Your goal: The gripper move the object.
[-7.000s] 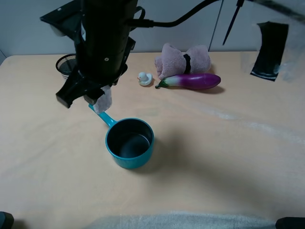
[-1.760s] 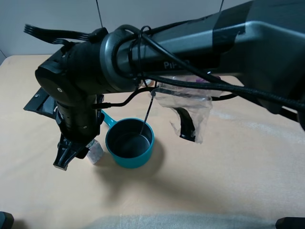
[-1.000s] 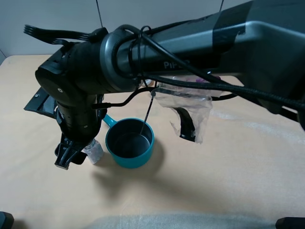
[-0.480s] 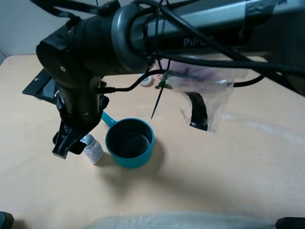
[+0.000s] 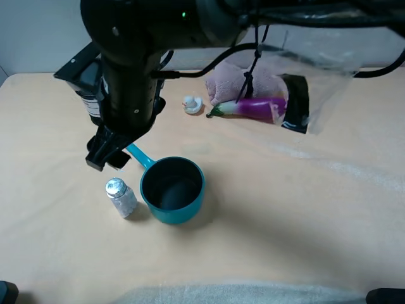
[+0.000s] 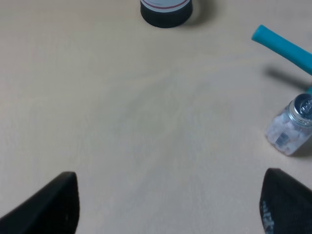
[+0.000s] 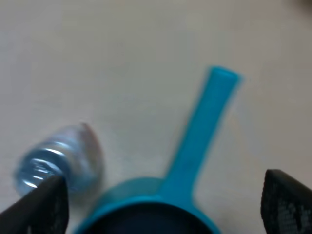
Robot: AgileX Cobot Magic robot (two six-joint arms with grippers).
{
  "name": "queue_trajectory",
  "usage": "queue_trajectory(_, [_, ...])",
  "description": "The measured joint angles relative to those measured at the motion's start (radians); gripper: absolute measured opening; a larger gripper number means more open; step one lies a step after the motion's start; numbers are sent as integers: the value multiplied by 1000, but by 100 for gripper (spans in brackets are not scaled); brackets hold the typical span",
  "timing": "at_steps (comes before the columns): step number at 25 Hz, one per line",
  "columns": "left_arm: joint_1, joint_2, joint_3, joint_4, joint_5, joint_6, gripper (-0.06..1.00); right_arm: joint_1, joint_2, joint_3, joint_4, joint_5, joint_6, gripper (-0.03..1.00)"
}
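The object, a small glass shaker with a silver cap, stands upright on the table, just beside the teal pot on the side of the pot's handle, touching nothing visible. The right gripper hangs above the table near the handle, clear of the shaker, jaws spread and empty. The left gripper is likewise released, its two fingertips wide apart over bare tabletop, with the shaker well off to one side. An eggplant and a small duck figure lie at the far side.
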Motion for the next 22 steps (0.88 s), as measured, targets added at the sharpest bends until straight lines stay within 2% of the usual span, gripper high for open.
queue_trajectory(9, [0,0,0,0,0,0,75,-152,-59,0,0,14,0,60])
queue_trajectory(22, [0,0,0,0,0,0,75,-513,-134,0,0,36,9,60])
